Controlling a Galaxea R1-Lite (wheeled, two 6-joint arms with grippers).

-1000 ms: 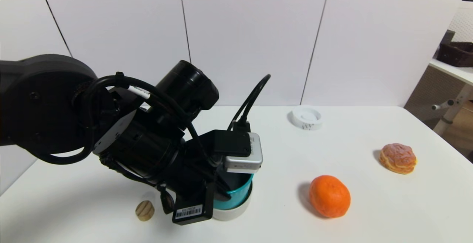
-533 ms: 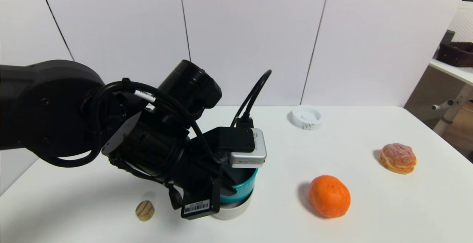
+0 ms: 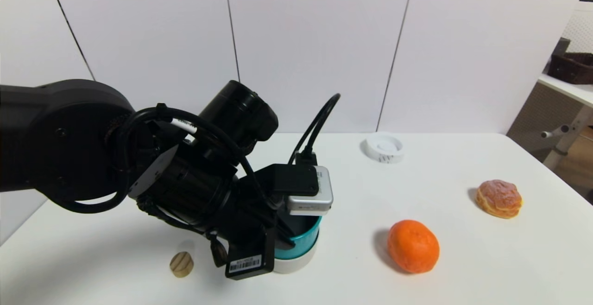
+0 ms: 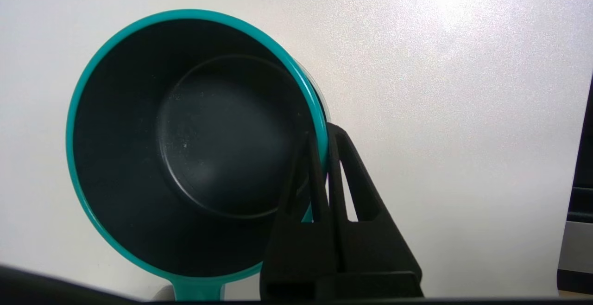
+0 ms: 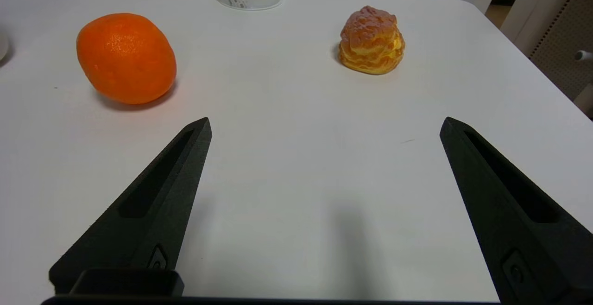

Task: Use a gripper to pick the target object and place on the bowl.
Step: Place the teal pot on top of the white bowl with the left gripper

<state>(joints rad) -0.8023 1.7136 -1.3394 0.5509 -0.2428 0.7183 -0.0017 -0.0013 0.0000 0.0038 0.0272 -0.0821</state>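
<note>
The teal saucepan [image 3: 302,240] sits on top of the off-white bowl [image 3: 296,264] at the front of the table, left of centre. My left gripper [image 4: 324,133] is shut on the saucepan's rim, one finger inside the dark pan [image 4: 217,142] and one outside. In the head view the wrist and its silver-grey box [image 3: 309,196] partly hide the jaws. The pan's teal handle [image 4: 199,292] points toward the wrist. My right gripper [image 5: 324,126] is open and empty, low over bare table to the right, out of the head view.
An orange fruit [image 3: 413,246] lies right of the bowl, and a cream puff [image 3: 499,198] lies farther right. A flat white round object [image 3: 383,147] stands at the back. A small wooden cylinder [image 3: 181,264] lies left of the bowl. The white table [image 3: 440,286] ends at right.
My left gripper with the saucepan shifted slightly right and up, then came back down a little. The saucepan stays over the bowl. Nothing else moved.
</note>
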